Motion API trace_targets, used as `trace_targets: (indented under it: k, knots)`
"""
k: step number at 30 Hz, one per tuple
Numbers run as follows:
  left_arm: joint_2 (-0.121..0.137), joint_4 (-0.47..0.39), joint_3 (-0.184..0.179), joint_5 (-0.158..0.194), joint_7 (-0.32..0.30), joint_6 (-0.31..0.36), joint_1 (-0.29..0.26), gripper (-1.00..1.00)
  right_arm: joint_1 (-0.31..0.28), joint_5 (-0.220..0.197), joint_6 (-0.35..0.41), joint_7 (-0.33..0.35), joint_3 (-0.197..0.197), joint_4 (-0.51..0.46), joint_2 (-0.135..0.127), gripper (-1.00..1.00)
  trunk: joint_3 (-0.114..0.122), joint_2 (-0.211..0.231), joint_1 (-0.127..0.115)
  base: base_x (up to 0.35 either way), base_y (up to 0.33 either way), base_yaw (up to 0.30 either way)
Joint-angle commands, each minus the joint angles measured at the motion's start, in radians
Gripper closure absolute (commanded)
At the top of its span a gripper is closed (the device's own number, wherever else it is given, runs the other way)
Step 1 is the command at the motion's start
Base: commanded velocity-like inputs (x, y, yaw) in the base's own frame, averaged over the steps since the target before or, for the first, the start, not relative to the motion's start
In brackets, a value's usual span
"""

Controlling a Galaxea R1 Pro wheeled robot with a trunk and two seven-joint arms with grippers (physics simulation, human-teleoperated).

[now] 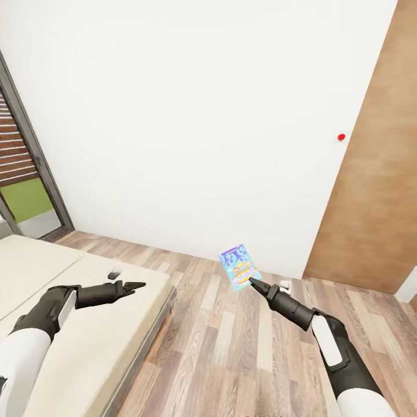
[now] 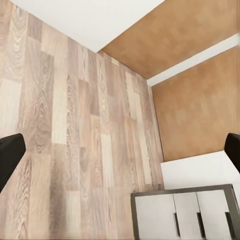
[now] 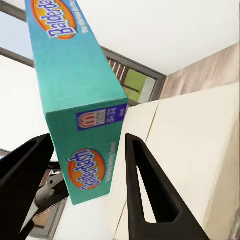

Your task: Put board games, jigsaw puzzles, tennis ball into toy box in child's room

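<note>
Thin blue printed board game box (image 1: 240, 266) clamped by one corner in right gripper (image 1: 252, 282) over wood floor, stiff, light, prone to pivot; left gripper (image 1: 138, 285) jaws apart, empty above cream bed (image 1: 69, 347).

Both arms: white upper shells, black forearms w/ white panels, black tapered grippers, pointed fingertips.

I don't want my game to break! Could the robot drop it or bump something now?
Maybe. The right gripper pinches the board game only at one bottom corner, so it might swing or slip onto the wooden floor. It is held well clear of the white wall, though, so it shouldn't bump that now. The left gripper is open and hangs over the bed, so it can't catch it.
</note>
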Motion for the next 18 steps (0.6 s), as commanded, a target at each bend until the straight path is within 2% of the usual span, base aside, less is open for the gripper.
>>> trace_targets:
  k: [1,12,18]
  knots:
    - [0.000,-0.001,0.003,-0.001,-0.004,0.009,-0.001,-1.00,-0.001,-0.007,0.007,0.001,-0.001,0.000,0.000,1.00,-0.002,-0.002,0.001,0.000,0.000,-0.279]
    - [0.000,-0.002,0.001,-0.001,-0.006,-0.008,-0.001,-1.00,-0.001,-0.007,0.007,0.001,-0.002,0.001,0.000,1.00,-0.002,-0.002,0.001,0.009,0.000,-0.279]
    - [0.000,-0.002,0.000,-0.001,-0.011,-0.040,-0.001,-1.00,-0.001,-0.007,0.007,0.002,-0.002,0.001,0.000,1.00,-0.002,-0.002,0.001,0.153,0.000,-0.280]
